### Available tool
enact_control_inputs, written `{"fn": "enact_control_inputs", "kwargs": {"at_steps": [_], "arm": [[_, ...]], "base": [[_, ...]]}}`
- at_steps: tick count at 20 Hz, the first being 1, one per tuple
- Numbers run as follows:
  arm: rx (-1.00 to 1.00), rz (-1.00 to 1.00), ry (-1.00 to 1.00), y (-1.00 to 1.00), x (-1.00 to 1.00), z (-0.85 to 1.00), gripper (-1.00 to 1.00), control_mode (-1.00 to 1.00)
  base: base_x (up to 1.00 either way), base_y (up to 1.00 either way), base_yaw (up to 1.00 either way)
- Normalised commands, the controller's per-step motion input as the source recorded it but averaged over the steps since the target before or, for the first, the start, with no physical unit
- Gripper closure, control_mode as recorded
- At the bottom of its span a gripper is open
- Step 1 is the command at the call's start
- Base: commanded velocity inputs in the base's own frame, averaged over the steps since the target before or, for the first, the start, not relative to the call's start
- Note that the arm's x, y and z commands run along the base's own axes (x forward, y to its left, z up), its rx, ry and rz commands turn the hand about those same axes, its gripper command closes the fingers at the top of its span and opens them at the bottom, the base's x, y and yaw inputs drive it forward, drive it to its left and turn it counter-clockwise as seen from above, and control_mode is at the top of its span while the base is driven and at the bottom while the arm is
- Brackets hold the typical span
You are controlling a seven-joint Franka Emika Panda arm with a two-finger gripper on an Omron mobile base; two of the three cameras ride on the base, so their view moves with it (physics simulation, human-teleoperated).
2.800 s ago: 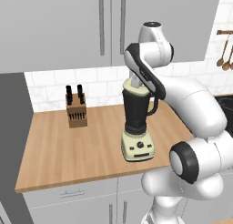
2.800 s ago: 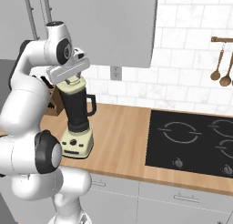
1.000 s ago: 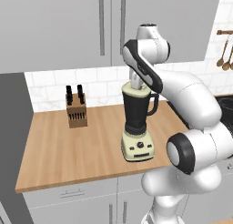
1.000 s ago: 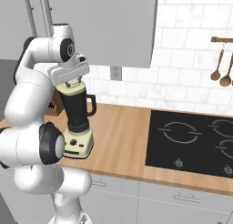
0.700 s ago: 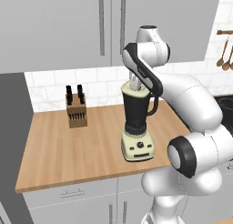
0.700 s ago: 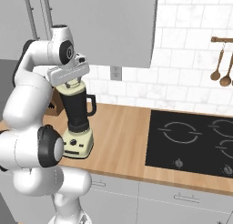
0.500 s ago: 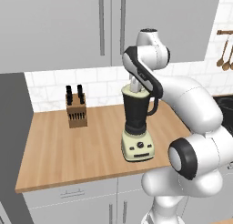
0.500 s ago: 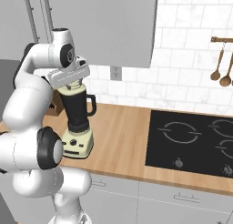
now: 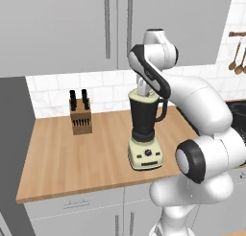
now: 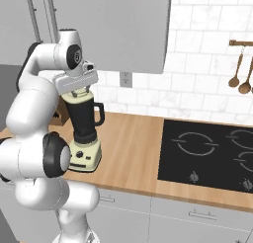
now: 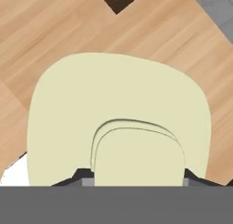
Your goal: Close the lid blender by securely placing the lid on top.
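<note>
The blender (image 9: 144, 119) (image 10: 83, 122) stands upright on the wooden counter, a dark tapered jar on a cream base. My gripper (image 9: 143, 90) (image 10: 79, 94) points straight down onto the jar's top. In the hand view the pale cream lid (image 11: 118, 100) lies flat right under the hand. Its raised centre knob sits between my two dark fingertips (image 11: 83, 175), which press against its sides. The gripper (image 11: 136, 175) is shut on the lid's knob. From the base views the lid appears level with the jar's rim, mostly in view below the hand.
A wooden knife block (image 9: 80, 119) stands on the counter (image 9: 72, 158) left of the blender, near the tiled wall. A black hob (image 10: 207, 153) lies to the right. Spoons (image 10: 239, 71) hang on the wall. Grey cabinets hang above.
The hand stays on top of the jar with the lid. The upper arm has shifted slightly, and the fingers look no wider around the knob.
</note>
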Motion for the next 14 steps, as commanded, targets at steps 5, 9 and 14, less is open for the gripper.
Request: {"fn": "enact_control_inputs", "kwargs": {"at_steps": [5,9,14], "arm": [[0.01,0.00,0.00,0.00,0.00,0.00,-1.00,-1.00],[0.02,0.00,0.00,0.00,0.00,0.00,-1.00,-1.00],[0.05,0.00,-0.03,0.00,0.00,0.00,-1.00,-1.00]], "base": [[0.00,0.00,0.00],[0.00,0.00,0.00],[0.00,0.00,0.00]]}}
